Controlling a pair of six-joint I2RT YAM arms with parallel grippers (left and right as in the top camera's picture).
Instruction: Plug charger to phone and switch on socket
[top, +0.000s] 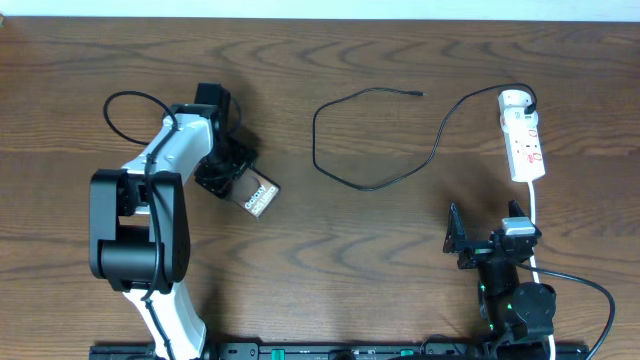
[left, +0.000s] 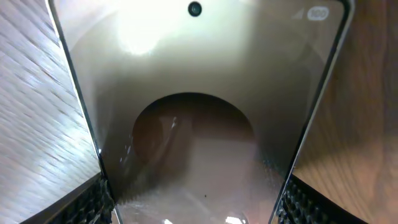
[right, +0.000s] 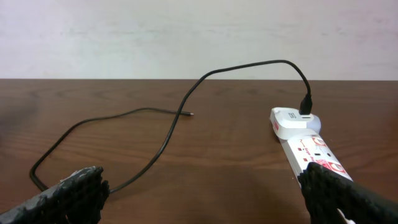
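Observation:
The phone (top: 259, 196), a grey-bronze slab with white lettering, sits at the table's left-middle, clamped by my left gripper (top: 238, 182). In the left wrist view the phone (left: 193, 93) fills the frame, its long edges pressed against both black pads (left: 93, 200). The charger (top: 345, 178), a thin black cable, loops across the middle; its free tip (top: 418, 94) lies far from the phone. Its other end goes into a white plug (right: 291, 121) on the socket (top: 524, 140) at the right. My right gripper (top: 485, 228) stands open just below the socket, with bare table between its fingers (right: 68, 194).
The socket's white cord (top: 535, 215) runs down past my right arm toward the front edge. A black robot cable (top: 125, 105) curls beside the left arm. In the right wrist view the charger (right: 155, 149) crosses the wood ahead of my open jaws.

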